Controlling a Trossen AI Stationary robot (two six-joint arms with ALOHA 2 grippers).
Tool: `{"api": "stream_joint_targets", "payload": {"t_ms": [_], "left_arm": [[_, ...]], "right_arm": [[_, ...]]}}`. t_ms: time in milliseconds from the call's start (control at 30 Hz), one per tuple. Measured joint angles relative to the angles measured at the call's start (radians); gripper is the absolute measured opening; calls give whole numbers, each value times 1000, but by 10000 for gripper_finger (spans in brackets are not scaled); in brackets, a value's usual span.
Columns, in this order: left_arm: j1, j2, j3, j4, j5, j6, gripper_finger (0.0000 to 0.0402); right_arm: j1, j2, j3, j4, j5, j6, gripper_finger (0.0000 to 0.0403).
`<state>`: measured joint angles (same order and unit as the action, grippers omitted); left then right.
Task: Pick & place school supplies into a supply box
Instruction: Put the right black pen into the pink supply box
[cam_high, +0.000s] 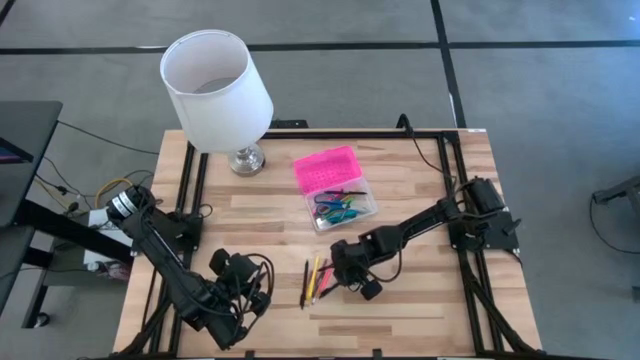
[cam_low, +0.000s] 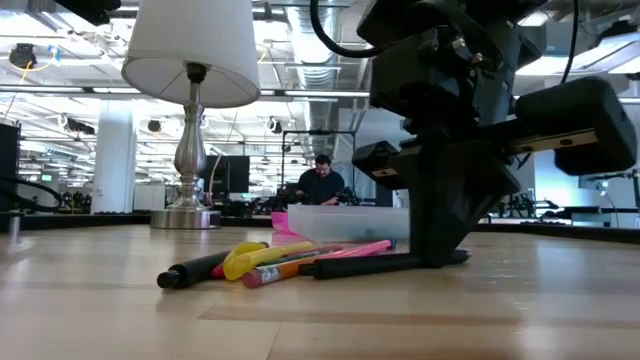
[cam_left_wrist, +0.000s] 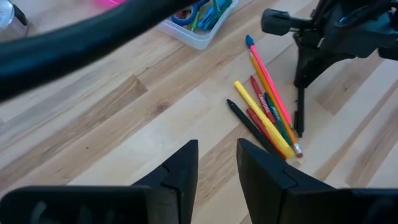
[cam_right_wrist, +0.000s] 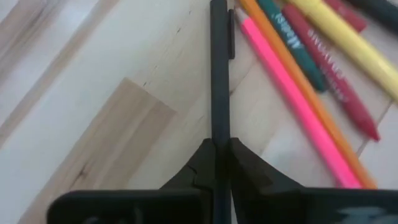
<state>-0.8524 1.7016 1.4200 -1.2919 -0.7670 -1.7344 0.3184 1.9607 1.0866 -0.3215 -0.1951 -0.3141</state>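
Several school supplies (cam_high: 314, 279) lie in a loose bunch on the wood near the table's middle: yellow, pink, orange, green, red and black sticks (cam_left_wrist: 268, 112). Beside them lies a black pen (cam_right_wrist: 219, 74), with my right gripper (cam_high: 343, 264) shut on it. The supply box (cam_high: 345, 208) stands farther back with its pink lid (cam_high: 327, 170) open; pens and blue-handled scissors lie in its clear base. My left gripper (cam_left_wrist: 217, 152) hovers open above the near left of the table, with nothing between its fingers. My right gripper pinches the black pen near its far end (cam_right_wrist: 219, 134) between its two fingers (cam_left_wrist: 301, 78). The fingers come steeply from above, one on each long side, with the pen running out ahead between them. The pen (cam_low: 385, 264) still lies along the tabletop beside the pink one.
A lamp with a white shade (cam_high: 215, 85) and a metal foot (cam_high: 246, 158) stands at the far left of the table. Black rails (cam_high: 452, 190) run along both sides. Bare wood lies between my left gripper and the bunch. A person (cam_low: 322, 185) sits far behind the table.
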Motion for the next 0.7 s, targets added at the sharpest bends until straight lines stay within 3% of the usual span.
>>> {"api": "stream_joint_targets", "payload": {"t_ms": [267, 700], "left_arm": [[0, 0, 0, -12, 0, -4, 103], [49, 1, 0, -69, 0, -19, 103]], "right_arm": [[20, -27, 0, -130, -3, 161, 29], [48, -101, -11, -391, -39, 735, 23]]}}
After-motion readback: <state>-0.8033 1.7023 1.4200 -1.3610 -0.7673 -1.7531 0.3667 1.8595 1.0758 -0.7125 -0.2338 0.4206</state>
